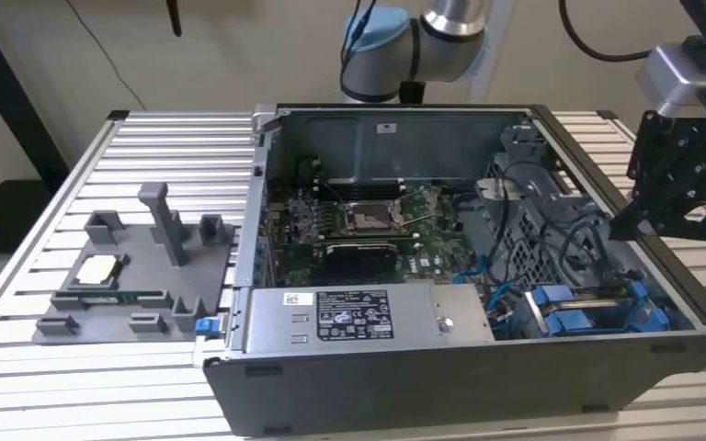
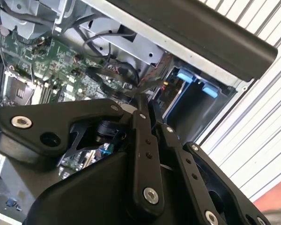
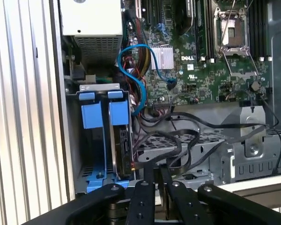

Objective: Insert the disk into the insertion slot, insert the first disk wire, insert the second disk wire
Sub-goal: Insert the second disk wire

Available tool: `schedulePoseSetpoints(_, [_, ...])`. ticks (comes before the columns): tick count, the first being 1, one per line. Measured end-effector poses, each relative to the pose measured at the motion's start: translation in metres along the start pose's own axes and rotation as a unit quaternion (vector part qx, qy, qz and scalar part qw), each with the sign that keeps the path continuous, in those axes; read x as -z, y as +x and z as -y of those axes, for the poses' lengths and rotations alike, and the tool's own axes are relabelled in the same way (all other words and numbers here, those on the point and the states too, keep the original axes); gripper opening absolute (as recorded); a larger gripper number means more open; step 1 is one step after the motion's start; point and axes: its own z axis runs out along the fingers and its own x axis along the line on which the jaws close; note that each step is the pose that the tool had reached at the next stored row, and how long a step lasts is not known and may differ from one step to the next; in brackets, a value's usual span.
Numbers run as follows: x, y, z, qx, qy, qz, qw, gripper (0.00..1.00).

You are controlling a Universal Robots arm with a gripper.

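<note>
**Disk seated in its bay, gripper hanging over the cables**

From my station, the gripper [image 3: 157, 172] looked drawn shut, with at most a sliver between its fingertips, and it held a black cable near its end. In the exterior view it hung above the computer case [image 1: 451, 390], over the case's edge at the exterior view's right.

The disk [image 3: 119, 115] stood on edge in its blue frame inside the insertion slot [image 3: 74, 140]. That slot was the grey bay in the case's corner next to the power supply [image 1: 353, 317]. A second blue carrier [image 3: 91, 115] sat just beside the disk, on the side toward the case wall.

A blue cable [image 3: 131, 61] looped from the motherboard [image 3: 196, 61] down toward the top of the bay. A tangle of black cables [image 3: 192, 140] lay over the grey cage between the gripper and the disk, and the held end was just beside the disk's frame. I couldn't tell whether any wire was plugged into the disk.

The case stood on the slatted table [image 1: 84, 395], with a grey fixture tray [image 1: 132, 276] near it.
</note>
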Motion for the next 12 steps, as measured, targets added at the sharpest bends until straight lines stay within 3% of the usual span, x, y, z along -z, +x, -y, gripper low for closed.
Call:
schedulePoseSetpoints(8, [-0.0025, 0.0050, -0.0343, 0.000, 0.0000, 0.0010, 1.0000, 0.16])
schedulePoseSetpoints(12, [-0.0073, 0.0109, -0.0378, 0.002, 0.0002, 0.0010, 1.0000, 0.16])
